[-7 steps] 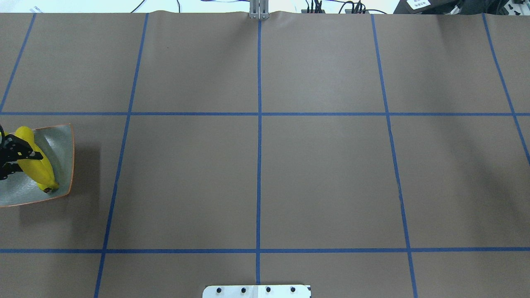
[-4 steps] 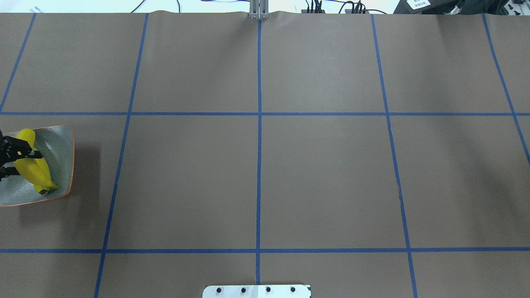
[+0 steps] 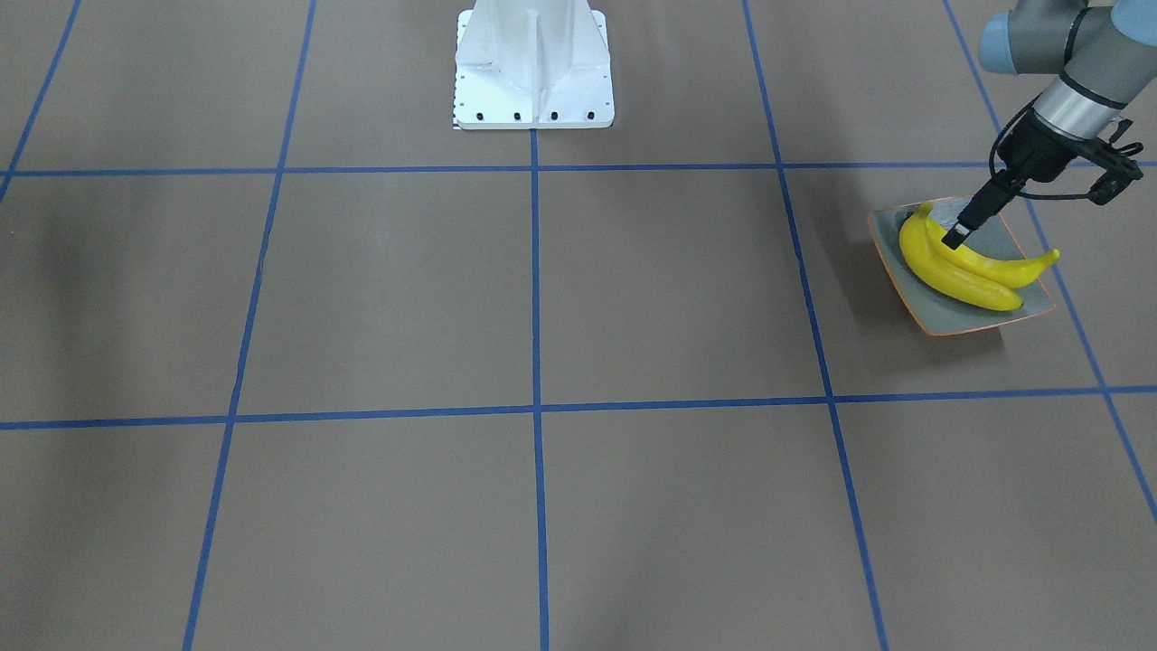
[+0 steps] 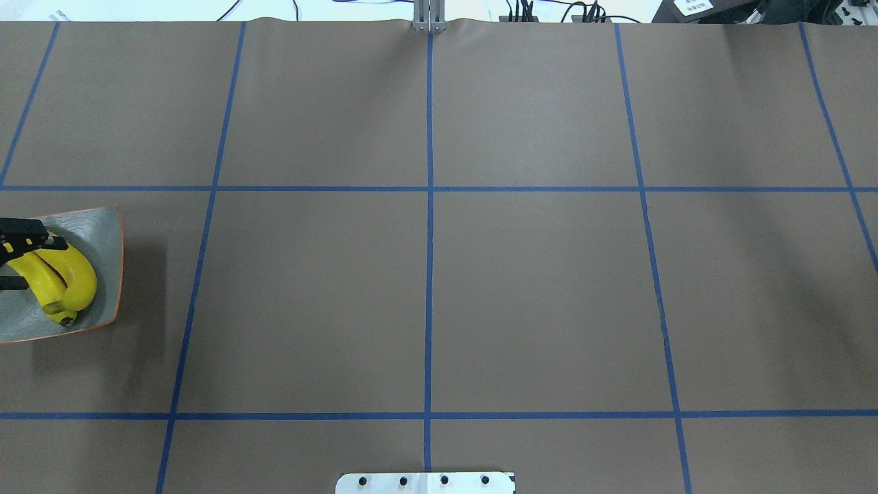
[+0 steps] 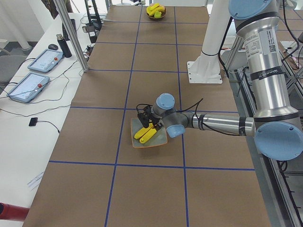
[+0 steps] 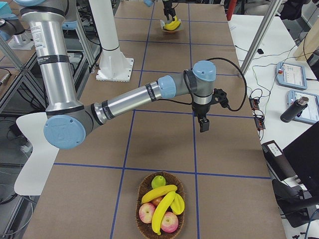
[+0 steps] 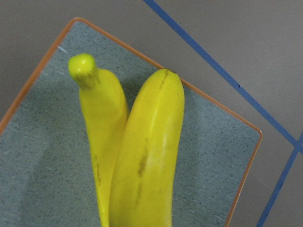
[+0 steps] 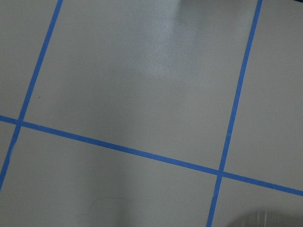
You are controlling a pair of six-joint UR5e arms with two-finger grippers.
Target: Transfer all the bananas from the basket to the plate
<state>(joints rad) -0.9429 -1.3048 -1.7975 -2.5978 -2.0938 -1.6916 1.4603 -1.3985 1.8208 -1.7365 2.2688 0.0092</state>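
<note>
Two glossy yellow bananas (image 3: 958,276) lie on squarish grey-green orange-rimmed plate (image 3: 999,237), left fingers (image 3: 967,219) spread over them. At least two more bananas (image 6: 162,209) sit in wicker basket (image 6: 137,211), lower centre. Right fingers (image 6: 203,124): empty; cannot tell whether open or closed.

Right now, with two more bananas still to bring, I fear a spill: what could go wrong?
One banana sticks up from the plate at its tip; the left pincer just above could nudge it off when lifting. Both bananas cover much of the plate, so the remaining bananas from the basket may roll off.
</note>
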